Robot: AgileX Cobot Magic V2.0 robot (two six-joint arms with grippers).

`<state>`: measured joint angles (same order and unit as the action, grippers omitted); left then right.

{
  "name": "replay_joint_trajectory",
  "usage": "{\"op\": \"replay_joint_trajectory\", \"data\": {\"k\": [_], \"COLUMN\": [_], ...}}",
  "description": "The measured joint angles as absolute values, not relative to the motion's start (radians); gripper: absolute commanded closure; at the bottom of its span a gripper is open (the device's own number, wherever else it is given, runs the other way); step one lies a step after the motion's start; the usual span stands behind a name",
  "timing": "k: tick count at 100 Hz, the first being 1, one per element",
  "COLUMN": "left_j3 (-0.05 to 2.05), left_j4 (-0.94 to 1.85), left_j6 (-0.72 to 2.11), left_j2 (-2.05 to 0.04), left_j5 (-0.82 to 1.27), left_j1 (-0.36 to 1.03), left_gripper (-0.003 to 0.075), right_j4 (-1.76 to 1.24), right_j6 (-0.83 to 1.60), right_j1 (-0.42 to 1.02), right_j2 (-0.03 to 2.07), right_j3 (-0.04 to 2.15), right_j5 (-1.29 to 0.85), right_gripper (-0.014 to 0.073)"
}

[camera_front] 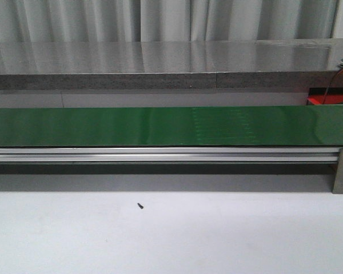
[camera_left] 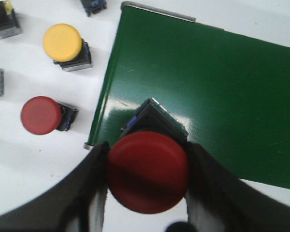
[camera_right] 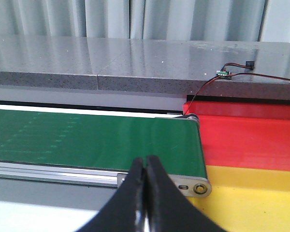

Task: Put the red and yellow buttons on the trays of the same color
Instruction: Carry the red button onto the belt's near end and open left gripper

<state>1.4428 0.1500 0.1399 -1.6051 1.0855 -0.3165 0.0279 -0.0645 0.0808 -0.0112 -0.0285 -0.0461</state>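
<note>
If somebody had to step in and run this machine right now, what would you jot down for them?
Left gripper: shut on a red button, held over the end of the green belt.
Right gripper: shut, holding nothing, near the belt's other end.
Waiting on the white table: another red button and a yellow button; more stand at the view's edge, colours unclear.
Red tray and yellow tray lie past the belt's end; the parts in view hold no buttons.
Done: none delivered, as far as visible. Left: every button.

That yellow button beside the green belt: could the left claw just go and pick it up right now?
Probably not yet. The left claw is already shut on a red button, so it has no free grip. The yellow button itself stands uncovered on the white surface.
</note>
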Motion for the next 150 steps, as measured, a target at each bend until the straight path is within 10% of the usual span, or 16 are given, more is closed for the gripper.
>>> {"op": "replay_joint_trajectory", "data": {"k": [42,78,150], "left_j3": [1.497,1.502,1.702], "left_j4": [0.126,0.143,0.110], "left_j6": [0.146,0.169,0.089], "left_j2": [-1.786,-1.798,-1.739], "left_j5": [1.104,1.102,1.158], "left_j1": [-0.238,-0.232,-0.188], "left_gripper": [0.0620,0.0133,0.0131], "right_j4": [0.028,0.028,0.028], "right_j6": [-0.065,-0.065,-0.065], "right_j1": [0.081,0.081,0.081], "right_j2": [-0.011,-0.011,-0.011], "right_j3": [-0.028,-0.028,-0.028], "right_j5": [-0.046,-0.046,-0.046], "right_gripper": [0.0664,0.0664,0.0664]}}
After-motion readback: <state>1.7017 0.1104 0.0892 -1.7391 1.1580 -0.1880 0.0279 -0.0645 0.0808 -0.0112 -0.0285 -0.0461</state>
